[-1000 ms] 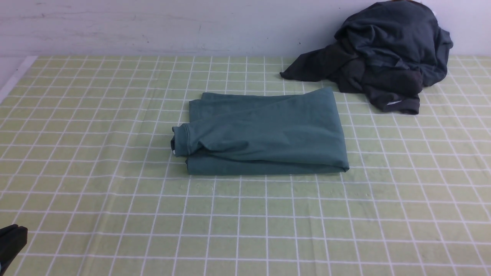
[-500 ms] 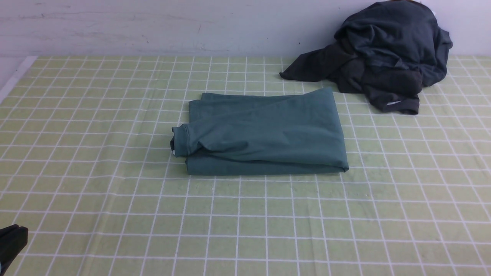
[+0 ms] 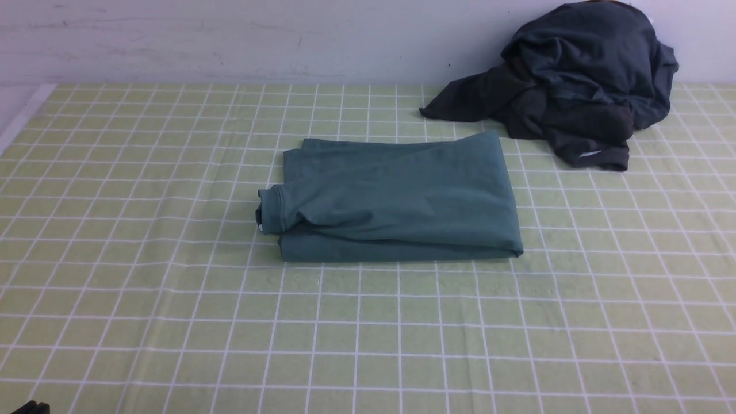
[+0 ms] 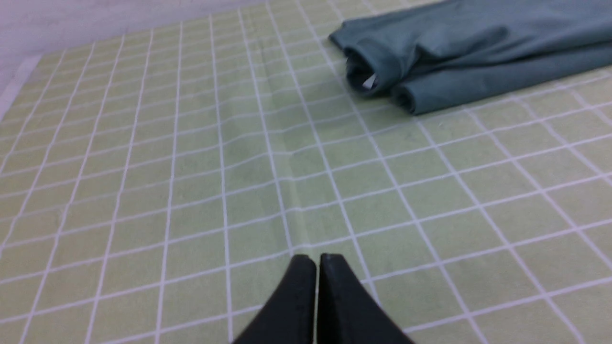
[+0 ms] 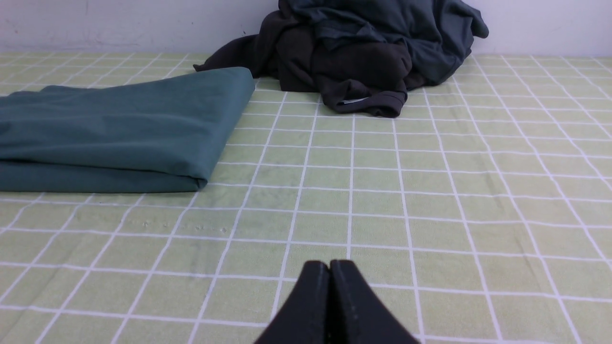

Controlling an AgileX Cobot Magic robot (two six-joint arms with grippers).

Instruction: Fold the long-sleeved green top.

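Observation:
The green long-sleeved top [image 3: 397,198] lies folded into a flat rectangle in the middle of the checked cloth, its neck opening with a white label at the left end [image 4: 370,79]. It also shows in the right wrist view as a folded stack [image 5: 119,126]. My left gripper [image 4: 317,260] is shut and empty, low over the cloth well short of the top's neck end. My right gripper [image 5: 330,265] is shut and empty too, over bare cloth near the front, off the top's right end. In the front view only a sliver of the left gripper [image 3: 29,408] shows at the bottom left corner.
A crumpled dark charcoal garment [image 3: 581,86] is heaped against the back wall at the far right, just behind the top's right corner. The green checked tablecloth [image 3: 172,322] covers the table; its left edge [image 3: 23,115] shows at the far left.
The left gripper has dropped back toward the bottom left corner of the front view, now nearly out of frame. The top has not moved.

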